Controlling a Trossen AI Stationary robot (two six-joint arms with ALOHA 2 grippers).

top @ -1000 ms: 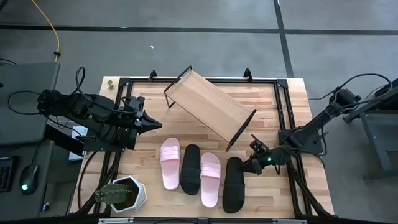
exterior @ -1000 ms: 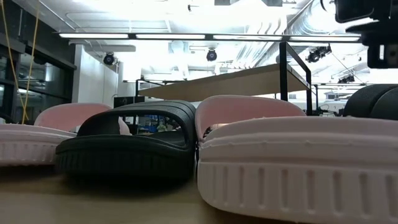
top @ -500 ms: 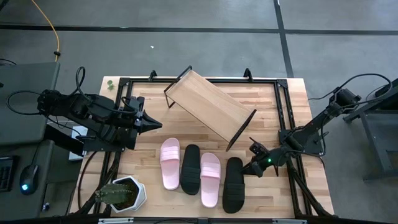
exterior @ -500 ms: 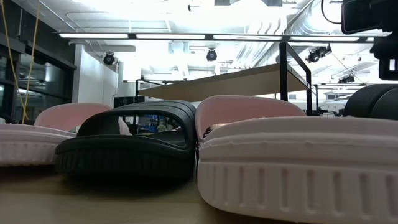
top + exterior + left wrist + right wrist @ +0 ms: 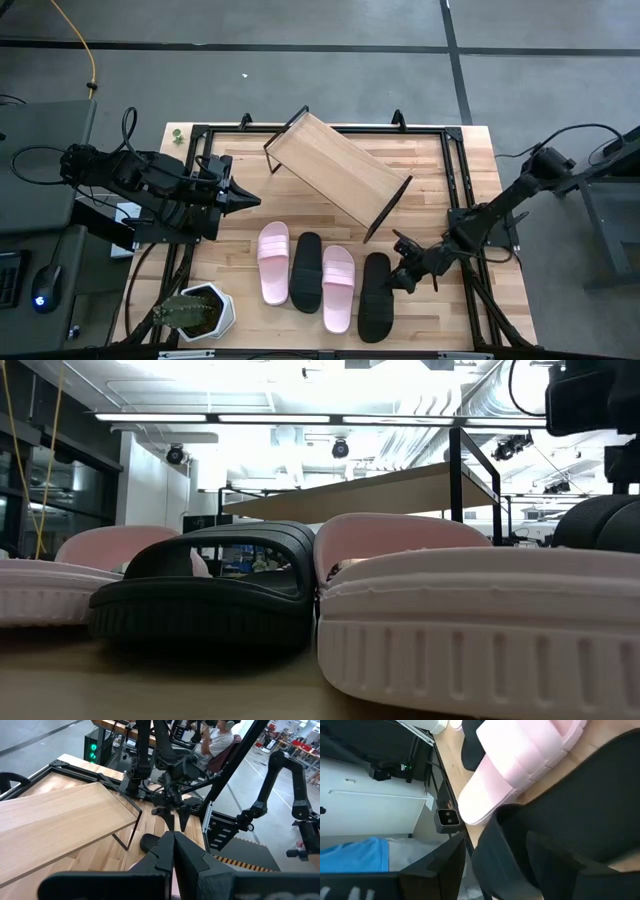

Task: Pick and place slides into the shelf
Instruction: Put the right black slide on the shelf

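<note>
Nearest the table's front edge: four slides lie in a row, sole down, none yet on the shelf. Order across the row: pink slide, black slide, second pink slide, second black slide. Neighbours sit touching or just beside one another; the low view shows the inner black and pink pair pressed side by side.

Right gripper is at the outer side of the second black slide, fingers part open, nothing held. Its wrist view is filled by that slide's black strap with the pink one just beyond, so it looks poised over or at the strap. I cannot tell whether a finger already touches.

Risks, judged from this layout:
- The target slide is close beside the pink one; a finger coming down on that side may catch or shove the neighbour and disturb the row.
- A grip on the soft strap alone could let the slide swing or slip during the lift.

Mid-table: left gripper pinched shut, empty, waiting beside the shelf's near corner.

Farther back: the shelf sits slanted and turned diagonally on its wire frame. A slide set down flat could slip down the board, or clip the frame on approach.
</note>
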